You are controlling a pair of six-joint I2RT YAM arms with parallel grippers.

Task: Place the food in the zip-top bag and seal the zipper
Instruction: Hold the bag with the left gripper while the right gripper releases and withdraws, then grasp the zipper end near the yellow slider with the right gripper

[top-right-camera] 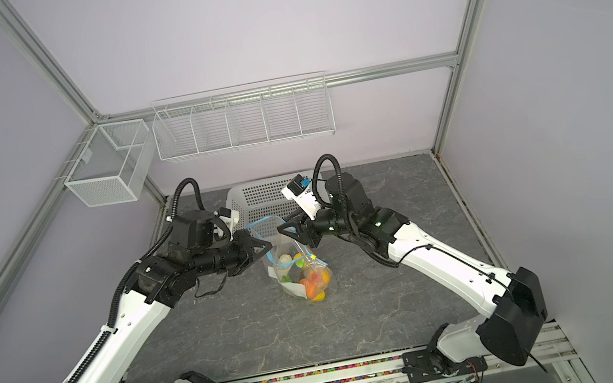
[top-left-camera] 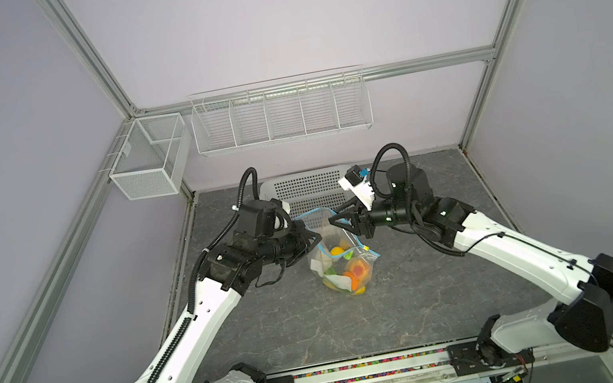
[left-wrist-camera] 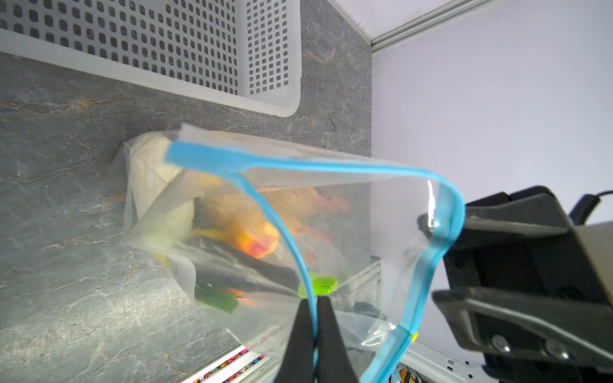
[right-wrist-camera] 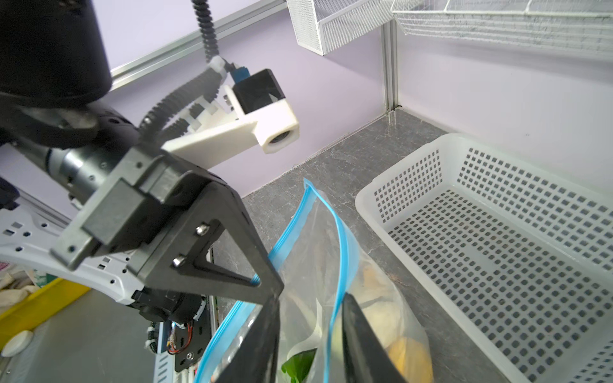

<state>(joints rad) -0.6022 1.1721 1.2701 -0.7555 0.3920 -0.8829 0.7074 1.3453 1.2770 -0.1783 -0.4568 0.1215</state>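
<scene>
L fingers (left-wrist-camera: 300,341) pinch zipper (left-wrist-camera: 212,160), food (top-left-camera: 356,270) bagged

The left tool (left-wrist-camera: 314,310) pinches one side of the zipper (left-wrist-camera: 331,166) on the gaping zip-top bag (left-wrist-camera: 152,205); food (left-wrist-camera: 255,237) lies inside it.

**Two white arms, black joints**

Left arm (top-left-camera: 207,314) and right arm (top-left-camera: 516,246): white shells, black joints, black shoulder covers. Black ribbed conduit (top-left-camera: 174,346) along the left, thin black cable (top-left-camera: 537,249) along the right. White camera mount (right-wrist-camera: 252,129) at the wrist, black camera, blue plug. Black triangular fingers (right-wrist-camera: 229,252), silver screws (right-wrist-camera: 202,229).
</scene>
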